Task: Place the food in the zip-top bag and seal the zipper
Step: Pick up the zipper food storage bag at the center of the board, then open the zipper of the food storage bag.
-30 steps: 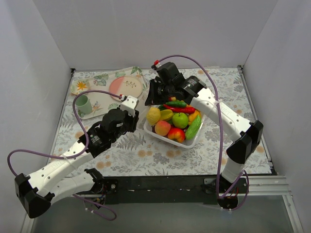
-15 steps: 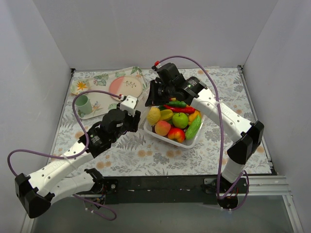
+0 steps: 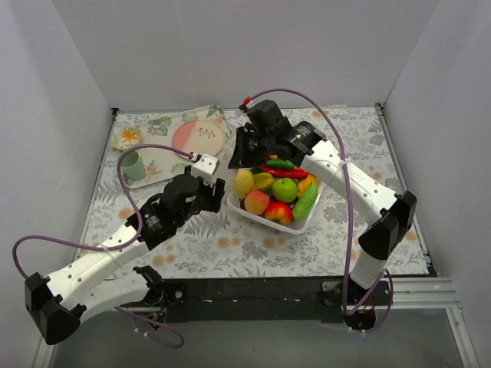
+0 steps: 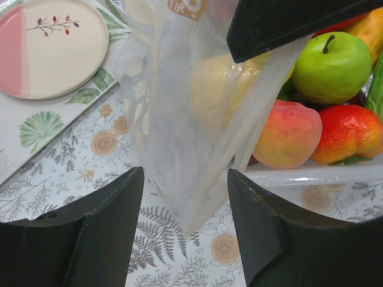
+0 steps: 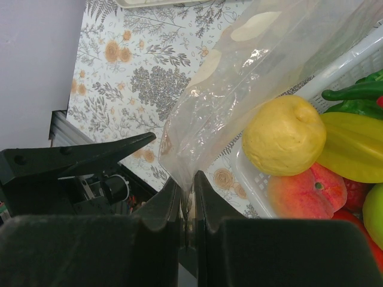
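No text can be read for sure in any view. The only printed sign is a small tan patch (image 4: 187,7) on the clear bag (image 4: 179,119), at the top edge of the left wrist view, a little left of the middle. It carries white rounded shapes that look like digits or letters. The frame edge cuts them and they are blurred, so I cannot tell what they say.

Light is bright and even from overhead on my feeds, with only soft shadows on the table (image 3: 230,245). Glare streaks the bag (image 5: 239,78) in the right wrist view, the food (image 4: 332,60) carries small highlights, and the right gripper (image 5: 187,191) reads dark and slightly soft up close.
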Motion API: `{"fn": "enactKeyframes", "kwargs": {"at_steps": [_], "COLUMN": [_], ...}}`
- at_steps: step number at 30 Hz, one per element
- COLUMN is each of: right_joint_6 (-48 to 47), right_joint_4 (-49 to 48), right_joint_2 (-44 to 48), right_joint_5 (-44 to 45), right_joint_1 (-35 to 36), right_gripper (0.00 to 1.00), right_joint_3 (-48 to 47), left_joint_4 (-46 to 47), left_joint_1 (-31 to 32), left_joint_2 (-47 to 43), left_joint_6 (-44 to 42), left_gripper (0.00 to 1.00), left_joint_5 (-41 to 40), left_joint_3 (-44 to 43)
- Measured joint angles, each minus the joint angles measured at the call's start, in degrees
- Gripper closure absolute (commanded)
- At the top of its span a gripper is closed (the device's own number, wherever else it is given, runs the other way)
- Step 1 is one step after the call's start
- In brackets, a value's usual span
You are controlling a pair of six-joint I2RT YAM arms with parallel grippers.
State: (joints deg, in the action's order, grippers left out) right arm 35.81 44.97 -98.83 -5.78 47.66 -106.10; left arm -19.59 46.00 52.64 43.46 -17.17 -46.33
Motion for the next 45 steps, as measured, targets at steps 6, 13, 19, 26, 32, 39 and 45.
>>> {"fn": "enactKeyframes", "kwargs": {"at_steps": [6, 13, 19, 26, 32, 39, 45], "right_joint_6": [0.1, 0.2, -0.2, -3.7, -7.7, -8.7, -9.4], "right_joint_4": [0.0, 0.0, -0.7, -4.3, -7.7, -17.6, -23.6], "right_joint_2": [0.0, 0.0, 0.0, 0.0, 1.9, 14.3, 16.8], "right_joint_5": [0.0, 0.0, 0.0, 2.3, 9.0, 15.5, 17.8], "right_joint_1": [0.0, 0.5, 1.6, 2.8, 5.5, 9.3, 12.2], "right_gripper": [0.99, 0.99, 0.75, 0.38, 0.37, 0.43, 0.44], "right_joint_3": [0.0, 0.0, 0.0, 0.0, 0.7, 16.1, 20.8], "left_joint_4": [0.4, 1.3, 2.1, -2.8, -9.8, -16.2, -19.0], "left_joint_1": [0.0, 0.0, 0.2, 0.2, 0.2, 0.2, 0.2], "left_joint_2": [-0.2, 0.5, 0.8, 0.3, -0.5, 1.3, 4.0], "left_joint_6": [0.5, 2.0, 3.4, 11.5, 21.2, 28.6, 31.3], "left_gripper": [0.44, 0.96, 1.00, 1.00, 1.00, 1.00, 1.00], "left_joint_5": [0.2, -2.4, -6.1, -7.0, -6.9, -6.2, -5.6], "left_joint_3": [0.6, 1.1, 1.1, -2.4, -7.7, -13.0, -15.8]}}
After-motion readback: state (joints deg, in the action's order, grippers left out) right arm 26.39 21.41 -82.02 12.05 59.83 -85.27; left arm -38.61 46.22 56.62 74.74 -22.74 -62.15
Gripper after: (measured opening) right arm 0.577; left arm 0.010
